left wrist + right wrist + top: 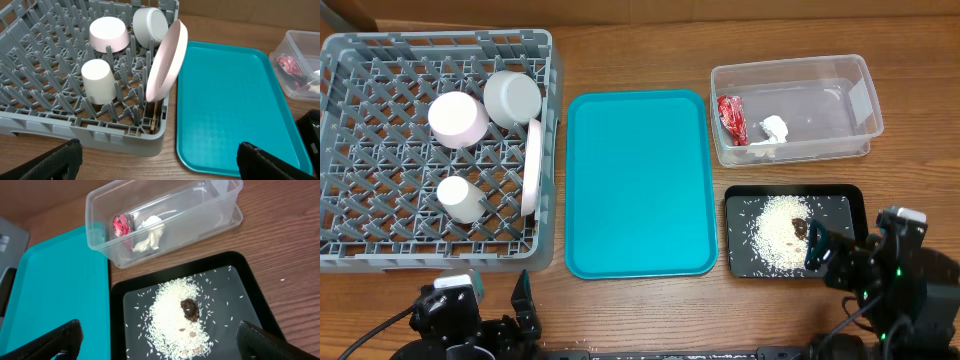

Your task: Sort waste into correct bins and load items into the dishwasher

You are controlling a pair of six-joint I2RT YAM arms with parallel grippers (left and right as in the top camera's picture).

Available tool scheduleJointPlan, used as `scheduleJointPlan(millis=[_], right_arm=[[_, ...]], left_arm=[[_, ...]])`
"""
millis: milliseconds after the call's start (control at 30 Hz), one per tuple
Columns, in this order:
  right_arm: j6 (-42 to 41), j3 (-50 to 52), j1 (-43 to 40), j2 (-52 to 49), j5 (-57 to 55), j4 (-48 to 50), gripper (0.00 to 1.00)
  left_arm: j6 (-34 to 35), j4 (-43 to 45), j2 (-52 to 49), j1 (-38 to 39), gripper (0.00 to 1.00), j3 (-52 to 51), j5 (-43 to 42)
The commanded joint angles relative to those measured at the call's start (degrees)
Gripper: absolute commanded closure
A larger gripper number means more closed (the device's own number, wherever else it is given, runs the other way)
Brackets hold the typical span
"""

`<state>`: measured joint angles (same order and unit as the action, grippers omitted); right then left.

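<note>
A teal tray (638,185) lies flat near the middle of a brown wooden table (630,50). The tray is rectangular with rounded corners and a low raised rim, and its long sides run from the near edge toward the far edge. In the left wrist view, the tray (225,100) has a finely textured floor and sits on the grained table (150,167). In the right wrist view, the tray (55,290) fills the left side, with a clear plastic container and a black tray of rice at right. Tan cardboard (240,20) stands beyond the far edge.
</note>
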<state>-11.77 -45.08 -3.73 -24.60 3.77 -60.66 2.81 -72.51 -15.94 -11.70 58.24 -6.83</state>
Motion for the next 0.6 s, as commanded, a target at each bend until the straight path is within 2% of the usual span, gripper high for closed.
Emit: scheduleJointPlan(millis=[0,167,267,400,567], right_arm=[[-0.02,2.91,0.04,4.63,0.44,-0.68,0.0],[-0.07,9.68,0.24,12.41,-1.31,0.92,0.0],[-0.02,13.84,0.26,16.94,-0.68,7.06,0.0],[-0.02,22.97,0.5,23.02,-0.42,24.98,0.0],[0.48,31.3,2.23,24.44,-0.33,44.09,0.0]], left_arm=[[-0.92,0.11,0.33,0.11,0.0,-0.39,-0.22],[-0.92,0.11,0.31,0.11,0.0,-0.39,-0.22],[-0.92,0.11,0.31,0.11,0.0,-0.39,-0.22],[-0.92,0.11,0.33,0.11,0.0,-0.39,-0.22],[-0.92,0.11,0.33,0.11,0.0,-0.39,-0.22]])
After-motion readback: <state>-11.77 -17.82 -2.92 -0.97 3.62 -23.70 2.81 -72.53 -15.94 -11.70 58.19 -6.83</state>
